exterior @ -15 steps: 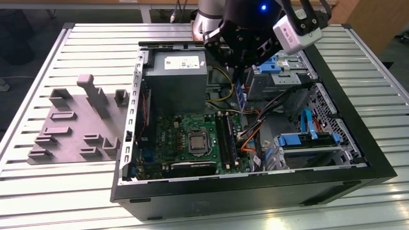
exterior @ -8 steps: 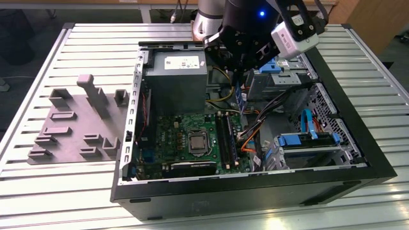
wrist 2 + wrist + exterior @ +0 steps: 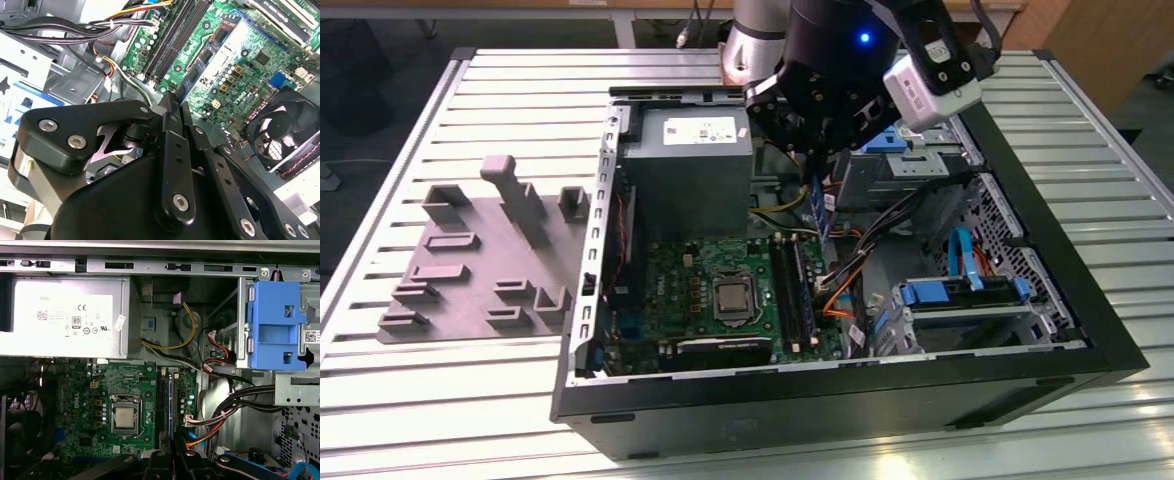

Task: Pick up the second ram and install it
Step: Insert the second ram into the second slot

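- The claw hangs over the open computer case. Its fingers are drawn close together around the second ram, a thin blue-green stick that hangs edge-down from the fingertips.
- Directly below the claw, the memory slots run as long dark strips along the motherboard; the ram's lower edge hovers above them and is not yet seated.
- Just beside the slots lies the bare processor in its socket.
- To one side of the claw, the grey power supply fills a corner of the case.
- To the other side, bundled cables cross towards a blue drive bracket in the drive cage.
- In the second wrist view, a black case fan sits past the motherboard.
- Well apart from the claw, outside the case, a grey fixture plate with raised blocks rests on the slatted surface.
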`<state>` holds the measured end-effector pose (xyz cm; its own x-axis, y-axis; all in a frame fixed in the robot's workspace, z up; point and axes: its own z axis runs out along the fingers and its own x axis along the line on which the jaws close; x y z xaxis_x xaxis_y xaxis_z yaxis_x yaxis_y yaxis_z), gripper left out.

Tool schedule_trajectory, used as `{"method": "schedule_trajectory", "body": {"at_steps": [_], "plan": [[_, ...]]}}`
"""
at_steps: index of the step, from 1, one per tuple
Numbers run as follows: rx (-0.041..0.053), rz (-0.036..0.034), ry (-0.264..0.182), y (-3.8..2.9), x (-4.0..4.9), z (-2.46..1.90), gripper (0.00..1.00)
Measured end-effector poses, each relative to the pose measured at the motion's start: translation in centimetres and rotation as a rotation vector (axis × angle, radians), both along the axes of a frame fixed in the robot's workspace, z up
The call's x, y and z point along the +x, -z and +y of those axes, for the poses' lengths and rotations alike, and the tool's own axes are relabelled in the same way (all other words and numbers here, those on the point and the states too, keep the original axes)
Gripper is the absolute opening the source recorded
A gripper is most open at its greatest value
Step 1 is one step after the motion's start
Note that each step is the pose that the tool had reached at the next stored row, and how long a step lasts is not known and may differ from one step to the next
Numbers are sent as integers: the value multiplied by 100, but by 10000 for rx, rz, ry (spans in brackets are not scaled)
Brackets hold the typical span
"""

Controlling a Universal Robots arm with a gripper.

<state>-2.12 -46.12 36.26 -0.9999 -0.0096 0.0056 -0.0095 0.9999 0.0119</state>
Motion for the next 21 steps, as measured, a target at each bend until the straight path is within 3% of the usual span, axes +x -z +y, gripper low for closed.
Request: {"method": "schedule_trajectory", "body": {"at_steps": [12,17,21], "plan": [[3,1,-8,4,-1,-2,14],[1,35,-484,86,-3,-9,14],[1,40,-449,157,-5,-13,14]]}}
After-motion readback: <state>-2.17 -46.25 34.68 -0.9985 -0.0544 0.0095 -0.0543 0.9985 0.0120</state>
